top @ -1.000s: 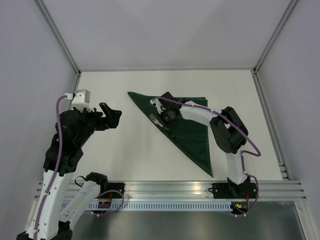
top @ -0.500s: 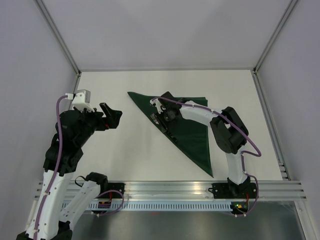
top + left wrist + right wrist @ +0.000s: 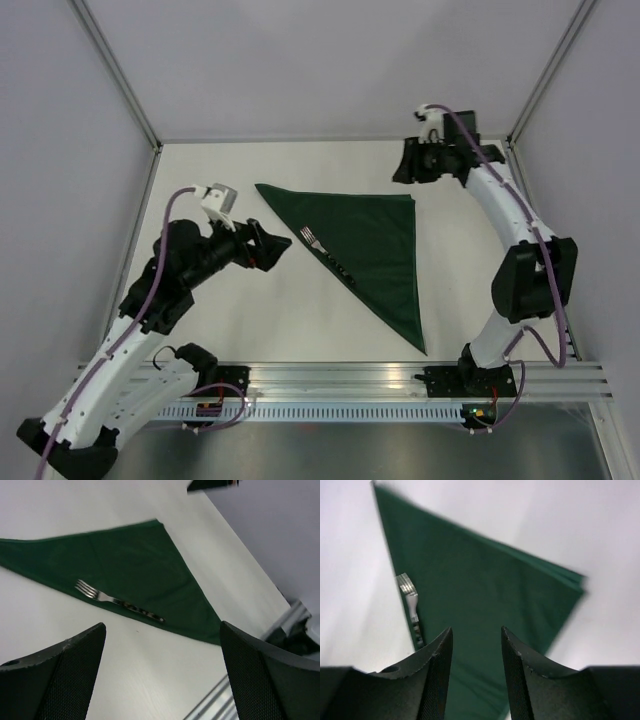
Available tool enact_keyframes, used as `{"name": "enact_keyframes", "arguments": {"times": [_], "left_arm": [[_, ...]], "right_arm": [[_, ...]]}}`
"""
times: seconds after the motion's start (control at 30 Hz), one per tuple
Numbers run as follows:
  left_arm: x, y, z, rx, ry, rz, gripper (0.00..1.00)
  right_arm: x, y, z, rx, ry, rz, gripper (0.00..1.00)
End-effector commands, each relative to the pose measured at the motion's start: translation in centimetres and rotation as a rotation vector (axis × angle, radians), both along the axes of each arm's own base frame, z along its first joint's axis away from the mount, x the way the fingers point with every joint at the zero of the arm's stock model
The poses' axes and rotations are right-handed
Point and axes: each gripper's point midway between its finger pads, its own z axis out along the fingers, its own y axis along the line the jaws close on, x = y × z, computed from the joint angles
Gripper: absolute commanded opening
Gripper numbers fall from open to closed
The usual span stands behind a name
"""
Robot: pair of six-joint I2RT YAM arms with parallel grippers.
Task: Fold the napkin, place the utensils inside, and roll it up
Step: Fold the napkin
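The dark green napkin point(image 3: 375, 245) lies flat on the white table point(image 3: 220, 320), folded into a long triangle. One straight edge runs along the far side, another comes down the right, and the long slanted edge faces the left arm. The fork point(image 3: 331, 259) rests on the cloth right along that slanted edge. Its silver tines point toward the far-left corner and its black handle runs down toward the near point. The tines sit at the very brink of the fabric; I can't tell whether they overhang it.

The left gripper point(image 3: 274, 243) hangs just to the left of the slanted edge, level with the tines, and is aimed across at the cloth. From its own camera the two black fingers point(image 3: 65, 675) stand spread wide. Nothing is between them, and the fork point(image 3: 120, 603) and napkin point(image 3: 145, 565) lie beyond, untouched.

The right gripper point(image 3: 400, 164) is up at the far right of the table, beyond the napkin's far-right corner and lifted clear of it. In its wrist view the fingers point(image 3: 437, 670) are parted by a moderate gap, much narrower than the left claw's. The gap is empty, and only green cloth point(image 3: 485, 585) shows through it. The fork point(image 3: 411, 602) appears off to the left along the edge. This claw holds nothing and touches nothing.

Both arms are apart from the napkin, which lies unrolled with the fork on top.
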Motion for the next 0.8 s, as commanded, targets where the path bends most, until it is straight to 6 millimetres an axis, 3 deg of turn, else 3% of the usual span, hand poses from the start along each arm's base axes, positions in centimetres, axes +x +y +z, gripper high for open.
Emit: {"name": "enact_keyframes", "arguments": {"times": [0.0,0.03,0.07,0.1,0.13,0.17,0.2,0.27,0.3,0.33,0.37,0.43,0.5,0.53,0.57,0.63,0.67,0.77], "left_arm": [[-0.3,-4.9,-0.5,0.0,-0.054,-0.098,0.97],[-0.1,-6.1,-1.9,0.045,-0.046,-0.114,0.97],[0.4,-6.7,-2.0,0.057,-0.081,-0.08,0.96],[-1.5,-9.1,-3.5,0.09,-0.086,-0.155,0.96],[-1.8,-10.4,-5.0,0.146,-0.107,-0.18,0.96],[-1.9,-11.1,-5.7,0.183,-0.137,-0.161,0.95],[-4.2,-13.8,-6.1,0.176,-0.195,-0.237,0.95],[-4.9,-15.6,-8.4,0.294,-0.291,-0.245,0.96],[-6.9,-17.5,-8.3,0.285,-0.365,-0.308,0.96],[-7.3,-18.6,-10.3,0.354,-0.388,-0.339,0.96],[-8.8,-20.0,-10.5,0.354,-0.429,-0.386,0.96],[-9.7,-21.8,-10.6,0.356,-0.527,-0.426,0.96],[-11.2,-23.6,-12.8,0.411,-0.589,-0.511,0.95],[-11.7,-24.6,-11.9,0.362,-0.631,-0.524,0.94],[-12.4,-25.7,-14.0,0.417,-0.652,-0.567,0.94],[-13.1,-27.2,-14.5,0.418,-0.695,-0.589,0.9],[-13.7,-28.4,-16.3,0.464,-0.72,-0.618,0.9],[-14.6,-30.7,-16.9,0.468,-0.785,-0.611,0.88]], "right_arm": [[-1.6,-4.8,3.0,0.104,0.012,-0.099,0.49],[-2.1,-5.9,3.1,0.102,0.005,-0.114,0.49],[-2.1,-7.7,3.3,0.111,-0.003,-0.145,0.49],[-2.4,-8.5,3.2,0.109,0.002,-0.157,0.49],[-2.8,-8.8,3.4,0.103,-0.01,-0.147,0.49],[-2.8,-11.1,3.0,0.104,0.001,-0.2,0.49],[-3.0,-11.6,3.2,0.12,0.0,-0.2,0.49],[-3.2,-13.5,3.1,0.128,-0.006,-0.231,0.5],[-3.2,-13.9,3.0,0.139,-0.005,-0.231,0.49],[-3.5,-14.1,2.3,0.153,0.009,-0.236,0.49],[-3.4,-14.9,2.0,0.16,0.013,-0.251,0.5],[-3.4,-15.2,1.1,0.168,0.027,-0.254,0.49],[-3.6,-15.3,0.5,0.16,0.044,-0.247,0.49],[-3.5,-15.5,0.2,0.154,0.047,-0.255,0.49],[-3.5,-15.6,0.2,0.15,0.043,-0.256,0.49],[-3.6,-15.7,-0.2,0.149,0.049,-0.259,0.49],[-3.6,-15.7,-0.3,0.15,0.048,-0.257,0.49],[-3.8,-15.8,-0.8,0.145,0.057,-0.261,0.49]]}}
